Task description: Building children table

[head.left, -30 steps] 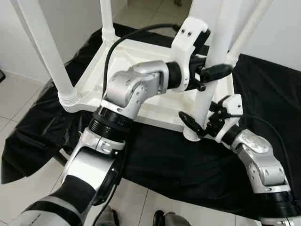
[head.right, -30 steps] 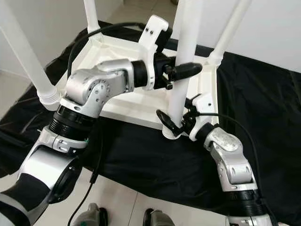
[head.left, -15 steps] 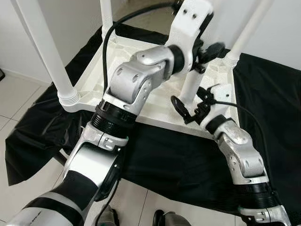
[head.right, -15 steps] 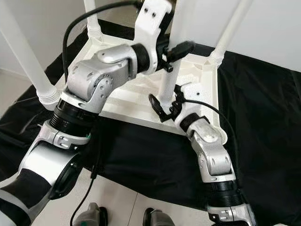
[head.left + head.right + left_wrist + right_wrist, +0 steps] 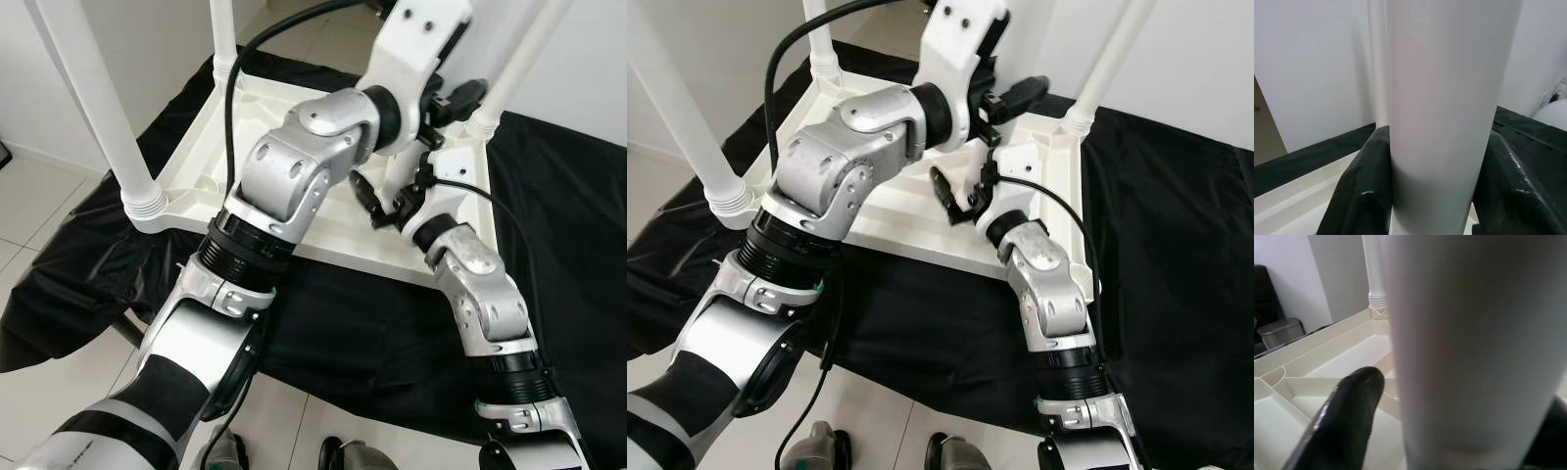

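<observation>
Black cloth [image 5: 353,333] under ribbed white tabletop [image 5: 196,166], left claw [image 5: 1425,186] clamped on smooth round leg [image 5: 1444,107], right claw open around it

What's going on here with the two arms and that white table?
A white plastic table top lies upside down on a black cloth. Three legs already stand in its corners, for instance the near-left leg. The robot is handling the fourth leg: the left gripper is clamped around it higher up, and the right gripper is open around it near the lower end, above the table's underside. It is not yet seated in a corner.
</observation>
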You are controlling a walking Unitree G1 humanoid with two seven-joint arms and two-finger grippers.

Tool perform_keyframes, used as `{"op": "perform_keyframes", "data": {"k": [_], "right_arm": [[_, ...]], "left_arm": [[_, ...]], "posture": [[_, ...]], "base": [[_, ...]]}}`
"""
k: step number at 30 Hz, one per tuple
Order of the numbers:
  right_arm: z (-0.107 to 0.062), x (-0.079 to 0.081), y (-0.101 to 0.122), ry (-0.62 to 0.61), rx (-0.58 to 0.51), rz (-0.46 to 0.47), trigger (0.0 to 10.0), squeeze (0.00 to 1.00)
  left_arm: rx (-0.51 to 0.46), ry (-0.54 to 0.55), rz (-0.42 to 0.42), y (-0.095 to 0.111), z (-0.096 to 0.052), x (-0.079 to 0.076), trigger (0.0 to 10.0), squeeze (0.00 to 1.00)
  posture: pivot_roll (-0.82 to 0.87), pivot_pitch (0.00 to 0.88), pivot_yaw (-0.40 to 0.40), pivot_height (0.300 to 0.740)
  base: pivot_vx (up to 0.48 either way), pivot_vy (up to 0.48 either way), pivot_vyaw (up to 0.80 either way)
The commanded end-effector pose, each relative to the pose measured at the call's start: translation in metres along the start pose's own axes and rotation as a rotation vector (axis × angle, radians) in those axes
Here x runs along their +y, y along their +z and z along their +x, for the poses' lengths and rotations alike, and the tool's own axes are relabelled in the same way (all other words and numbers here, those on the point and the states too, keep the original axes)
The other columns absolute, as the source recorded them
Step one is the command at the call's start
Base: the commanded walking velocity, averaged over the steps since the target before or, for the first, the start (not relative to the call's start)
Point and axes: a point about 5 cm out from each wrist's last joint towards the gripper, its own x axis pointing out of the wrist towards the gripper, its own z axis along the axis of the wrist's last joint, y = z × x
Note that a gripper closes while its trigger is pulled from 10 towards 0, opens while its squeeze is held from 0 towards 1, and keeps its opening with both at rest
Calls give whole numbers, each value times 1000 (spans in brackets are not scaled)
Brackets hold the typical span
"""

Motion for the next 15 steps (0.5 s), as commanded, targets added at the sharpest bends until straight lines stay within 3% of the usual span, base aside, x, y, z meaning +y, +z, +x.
{"op": "perform_keyframes", "data": {"k": [1,3,5,12,13,14,15], "right_arm": [[-1,0,-3,2,15,5,3569,0],[-3,-2,-2,-7,16,-7,431,0],[-5,-6,-3,-16,20,-12,0,0],[-7,-12,-2,-42,17,-29,0,0],[-7,-13,-1,-53,10,-35,4196,0],[-7,-15,1,-66,7,-32,10000,0],[-7,-16,2,-74,0,-27,10000,0]], "left_arm": [[-28,-36,34,9,3,-9,10000,0],[-30,-36,31,10,3,-10,10000,0],[-33,-45,37,10,3,-13,10000,0],[-40,-46,69,11,3,-15,10000,0],[-44,-50,72,11,2,-16,10000,0],[-54,-56,65,11,2,-17,10000,20],[-58,-67,35,11,1,-18,10000,1000]], "posture": [[64,116,-74,740],[61,114,-73,740],[57,111,-72,740],[54,113,-68,740],[54,116,-68,740],[54,120,-66,740],[54,120,-66,740]], "base": [[0,0,0],[0,0,0],[0,0,0],[0,0,0],[0,0,0],[0,0,0],[0,0,0]]}}
